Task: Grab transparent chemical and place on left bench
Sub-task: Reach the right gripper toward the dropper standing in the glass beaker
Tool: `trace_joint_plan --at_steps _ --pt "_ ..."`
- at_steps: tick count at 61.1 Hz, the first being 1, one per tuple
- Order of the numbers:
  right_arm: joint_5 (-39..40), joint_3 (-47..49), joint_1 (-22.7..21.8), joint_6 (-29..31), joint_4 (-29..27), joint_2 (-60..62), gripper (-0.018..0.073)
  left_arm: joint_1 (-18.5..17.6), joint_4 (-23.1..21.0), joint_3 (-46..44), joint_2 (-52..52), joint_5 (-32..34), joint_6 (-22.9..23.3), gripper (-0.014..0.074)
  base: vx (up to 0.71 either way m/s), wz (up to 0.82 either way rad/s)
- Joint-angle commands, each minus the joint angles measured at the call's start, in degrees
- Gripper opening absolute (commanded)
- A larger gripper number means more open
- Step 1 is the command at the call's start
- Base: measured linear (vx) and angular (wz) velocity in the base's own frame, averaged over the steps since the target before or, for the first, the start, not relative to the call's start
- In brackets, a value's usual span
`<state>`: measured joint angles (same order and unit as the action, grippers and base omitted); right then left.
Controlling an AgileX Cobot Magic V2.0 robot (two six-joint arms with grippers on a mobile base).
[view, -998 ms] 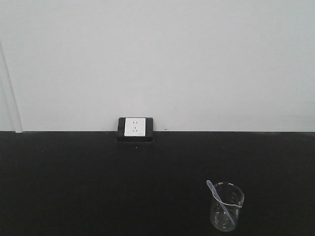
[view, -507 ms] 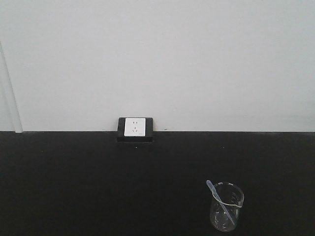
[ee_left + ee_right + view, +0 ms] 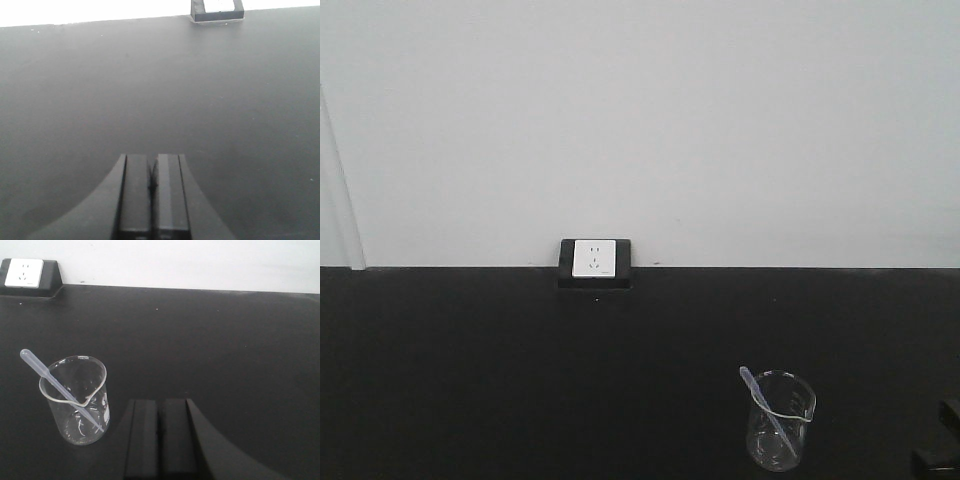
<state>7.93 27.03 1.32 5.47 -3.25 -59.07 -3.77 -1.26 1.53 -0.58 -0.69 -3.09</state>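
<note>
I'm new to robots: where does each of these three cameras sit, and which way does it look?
Front-facing: sits back from the black worktop, facing the wall socket and beaker; only a dark robot part shows, at the bottom right corner.
Left wrist: rides on the left arm, looking over the shut left gripper across the worktop.
Right wrist: rides on the right arm, looking over the shut right gripper, beaker beside it.
Shared: all three show the socket; front and right wrist show the beaker.
</note>
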Motion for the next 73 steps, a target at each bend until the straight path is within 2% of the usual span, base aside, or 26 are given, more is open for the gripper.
trace_joint_plan --at_steps 1,9,19,24,27,33,35,43,47,53,64,73 --pt "6.0 2.18 -0.31 0.29 0.52 0.67 0.0165 -0.1 -0.04 0.93 -1.1 4.49 0.45 -0.0003 0.0 0.0" --pt "6.9 2.18 -0.31 0.29 0.56 0.67 0.0372 -0.1 -0.04 0.93 -1.1 4.49 0.45 -0.0003 0.0 0.0" --pt "12.43 2.13 -0.31 0.29 0.42 -0.27 0.0635 -0.1 -0.04 0.93 -1.1 4.49 0.45 -0.0003 0.0 0.0" --pt "14.04 2.13 -0.31 -0.55 0.1 -0.26 0.0701 -0.1 -0.04 0.93 -1.1 4.49 0.45 -0.0003 0.0 0.0" --pt "14.84 2.13 -0.31 -3.3 0.1 -0.2 0.0727 -0.1 -0.04 0.93 -1.1 4.49 0.45 -0.0003 0.0 0.0" --pt "20.46 2.13 -0.31 -9.53 0.98 -1.1 0.0729 -0.1 -0.04 0.93 -1.1 4.49 0.45 -0.0003 0.0 0.0" --pt "24.05 2.13 -0.27 -12.26 3.25 -2.02 0.0725 -0.1 -0.04 0.93 -1.1 4.49 0.45 -0.0003 0.0 0.0" --pt "41.42 2.91 -0.27 -22.98 17.37 -8.19 0.0696 -0.1 -0.04 0.93 -1.1 4.49 0.45 -0.0003 0.0 0.0" --pt "47.4 4.76 -0.27 -26.25 24.72 -12.99 0.0671 -0.1 -0.04 0.93 -1.1 4.49 0.45 -0.0003 0.0 0.0" --pt "51.1 9.21 -0.27 -26.5 32.45 -20.62 0.0631 -0.1 -0.04 0.93 -1.1 4.49 0.45 -0.0003 0.0 0.0" --pt "51.05 18.47 -0.27 -24.92 39.85 -33.04 0.0575 -0.1 -0.04 0.93 -1.1 4.49 0.45 -0.0003 0.0 0.0" --pt "51.05 25.24 -0.27 -24.82 48.29 -41.04 0.0564 -0.1 -0.04 0.93 -1.1 4.49 0.45 -0.0003 0.0 0.0"
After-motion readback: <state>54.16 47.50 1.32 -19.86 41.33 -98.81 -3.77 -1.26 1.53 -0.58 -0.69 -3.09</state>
